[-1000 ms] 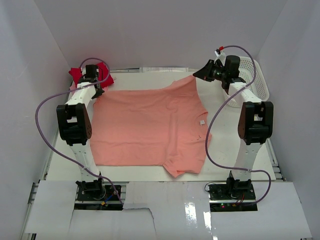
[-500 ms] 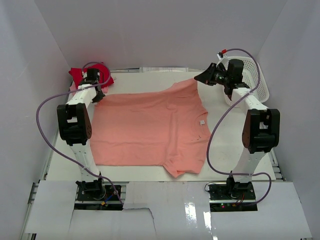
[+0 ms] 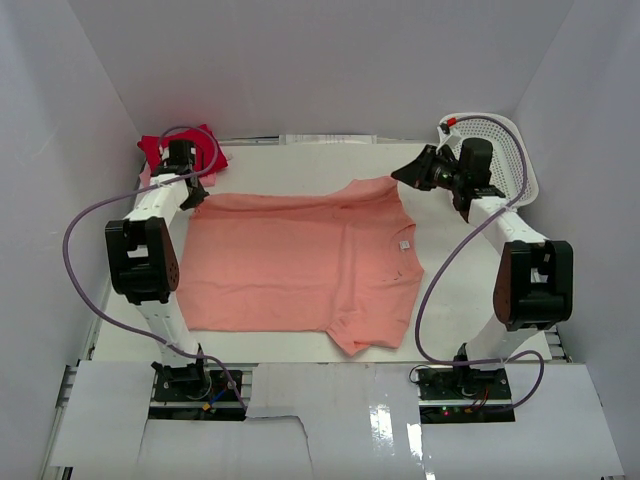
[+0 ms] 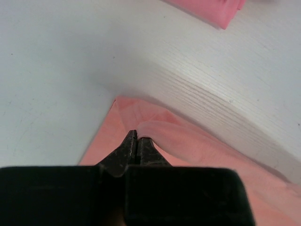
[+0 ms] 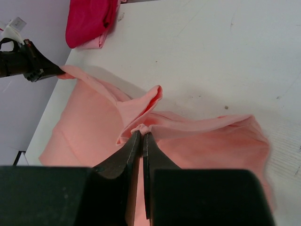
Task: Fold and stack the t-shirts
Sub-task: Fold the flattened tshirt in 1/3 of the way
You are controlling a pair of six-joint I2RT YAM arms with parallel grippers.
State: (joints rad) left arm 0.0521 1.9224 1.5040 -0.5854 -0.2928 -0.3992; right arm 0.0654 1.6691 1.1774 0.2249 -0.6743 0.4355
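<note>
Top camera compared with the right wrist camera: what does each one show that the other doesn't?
Only the top view: the white basket at the far right and the salmon shirt's full outline, near hem included. Only the right wrist view: up close, the right gripper shut on a bunched fold of that shirt's far edge. Both: the salmon shirt, the red shirt in the far left corner, and the left gripper pinching the shirt's other far corner.
</note>
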